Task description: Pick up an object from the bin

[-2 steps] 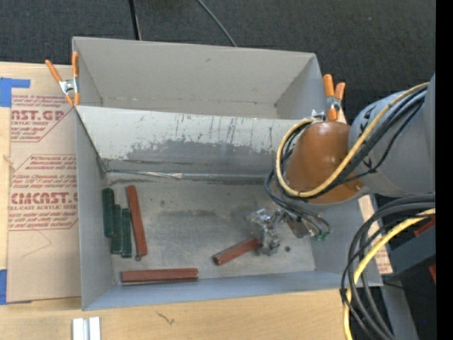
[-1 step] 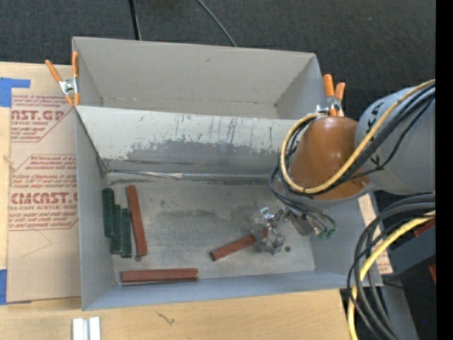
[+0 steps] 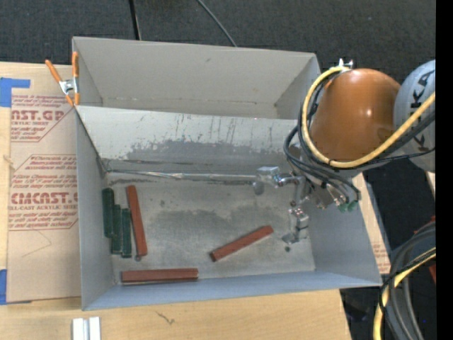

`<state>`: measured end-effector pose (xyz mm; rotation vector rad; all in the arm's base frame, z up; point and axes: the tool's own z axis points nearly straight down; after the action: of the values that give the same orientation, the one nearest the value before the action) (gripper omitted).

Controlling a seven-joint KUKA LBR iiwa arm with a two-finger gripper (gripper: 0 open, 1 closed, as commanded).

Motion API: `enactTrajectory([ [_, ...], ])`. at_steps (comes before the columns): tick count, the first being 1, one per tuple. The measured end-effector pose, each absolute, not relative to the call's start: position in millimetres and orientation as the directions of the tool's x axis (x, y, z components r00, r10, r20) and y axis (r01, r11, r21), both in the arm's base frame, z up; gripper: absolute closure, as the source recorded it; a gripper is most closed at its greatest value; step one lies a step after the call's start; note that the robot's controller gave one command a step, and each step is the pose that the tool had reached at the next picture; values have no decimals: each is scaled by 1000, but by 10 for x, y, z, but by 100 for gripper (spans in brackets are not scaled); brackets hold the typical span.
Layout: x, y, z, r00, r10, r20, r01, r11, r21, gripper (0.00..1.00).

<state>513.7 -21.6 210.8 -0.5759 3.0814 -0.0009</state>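
My gripper (image 3: pixel 300 222) hangs low over the right end of the bin floor, under the orange dome. Nothing shows in it. Just to its left a red-brown flat bar (image 3: pixel 241 243) lies slanted on the floor, its upper right end a short way from the gripper's tip.
Another red-brown bar (image 3: pixel 159 275) lies along the front wall at the left. A third red-brown bar (image 3: pixel 136 220) lies lengthwise near the left wall, with dark green bars (image 3: pixel 115 222) side by side just left of it. The bin's right wall is close behind the gripper.
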Motion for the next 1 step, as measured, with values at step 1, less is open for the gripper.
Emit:
enactTrajectory([
  [1, 5126, -219, 2089, -933, -361, -2, -361, 933, 0, 0],
])
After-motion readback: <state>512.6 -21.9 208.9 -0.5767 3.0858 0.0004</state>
